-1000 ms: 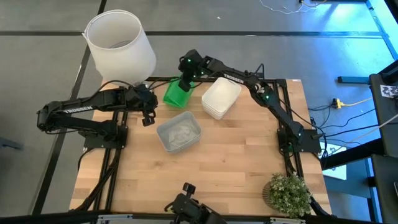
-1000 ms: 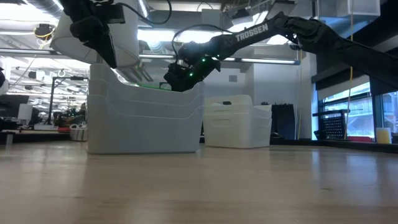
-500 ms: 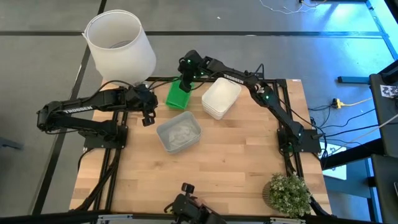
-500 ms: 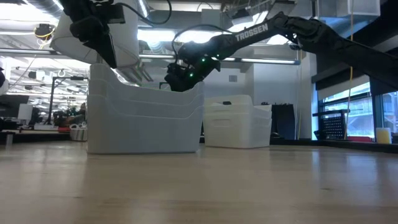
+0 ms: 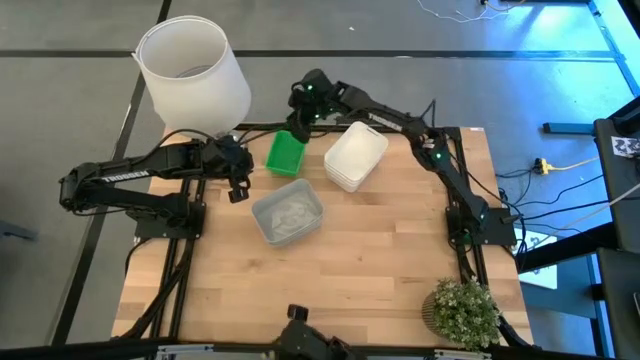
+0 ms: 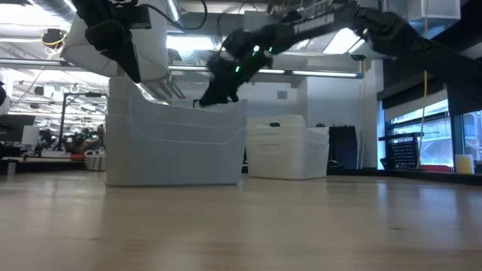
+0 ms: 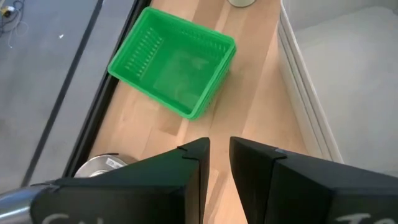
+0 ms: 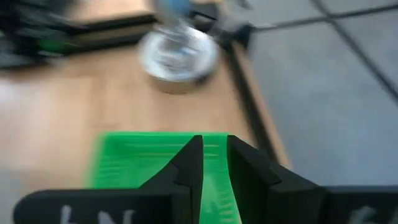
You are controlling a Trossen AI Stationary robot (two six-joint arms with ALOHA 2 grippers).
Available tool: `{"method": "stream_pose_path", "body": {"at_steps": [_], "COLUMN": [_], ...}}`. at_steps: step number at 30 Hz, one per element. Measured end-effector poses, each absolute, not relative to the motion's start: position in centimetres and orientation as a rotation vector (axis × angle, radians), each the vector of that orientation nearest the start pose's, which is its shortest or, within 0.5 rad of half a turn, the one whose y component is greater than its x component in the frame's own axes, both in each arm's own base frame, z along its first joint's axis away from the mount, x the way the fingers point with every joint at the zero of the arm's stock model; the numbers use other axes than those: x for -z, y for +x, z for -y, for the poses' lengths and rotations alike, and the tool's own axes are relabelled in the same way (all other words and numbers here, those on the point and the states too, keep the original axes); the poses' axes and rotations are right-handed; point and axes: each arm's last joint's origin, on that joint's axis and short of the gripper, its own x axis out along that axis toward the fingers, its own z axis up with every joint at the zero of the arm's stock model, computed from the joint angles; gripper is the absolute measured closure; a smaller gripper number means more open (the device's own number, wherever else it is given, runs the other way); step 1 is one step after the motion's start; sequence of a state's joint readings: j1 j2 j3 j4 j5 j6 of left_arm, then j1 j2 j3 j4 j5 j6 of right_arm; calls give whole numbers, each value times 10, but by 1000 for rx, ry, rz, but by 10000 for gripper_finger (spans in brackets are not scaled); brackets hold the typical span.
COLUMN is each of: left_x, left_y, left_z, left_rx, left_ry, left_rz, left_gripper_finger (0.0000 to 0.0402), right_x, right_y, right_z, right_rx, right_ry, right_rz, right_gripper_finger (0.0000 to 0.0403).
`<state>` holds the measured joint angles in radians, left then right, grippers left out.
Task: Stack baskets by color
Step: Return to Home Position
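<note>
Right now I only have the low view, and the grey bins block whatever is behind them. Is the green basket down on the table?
Observer: Yes. The high view shows the green basket sitting flat on the table near its far edge.
Operator: Is the right hand on it?
Observer: No. The right hand is by the basket's far side, and its wrist view shows the fingers apart with nothing between them.
Operator: And the left hand?
Observer: The left hand hangs just left of the grey baskets, apart from the green one.
</note>
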<state>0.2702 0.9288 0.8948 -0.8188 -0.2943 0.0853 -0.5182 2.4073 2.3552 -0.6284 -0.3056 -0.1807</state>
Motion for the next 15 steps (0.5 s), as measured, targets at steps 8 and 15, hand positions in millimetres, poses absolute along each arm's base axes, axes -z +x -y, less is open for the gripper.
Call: {"method": "stream_pose_path", "body": {"at_steps": [8,15], "left_x": [-303,-304], "left_y": [155,155], "left_z": [-45,-42], "left_rx": [-375,-357], "left_ry": [40,27], "left_rz": [-804,-794], "left_gripper_finger": [348,349], "right_x": [-339,-389], "right_y": [449,433], "right_z": [221,183], "right_rx": [-221,-462], "right_ry": [282,364], "right_rz": [-489,-403], "right_gripper_finger": [330,384]}}
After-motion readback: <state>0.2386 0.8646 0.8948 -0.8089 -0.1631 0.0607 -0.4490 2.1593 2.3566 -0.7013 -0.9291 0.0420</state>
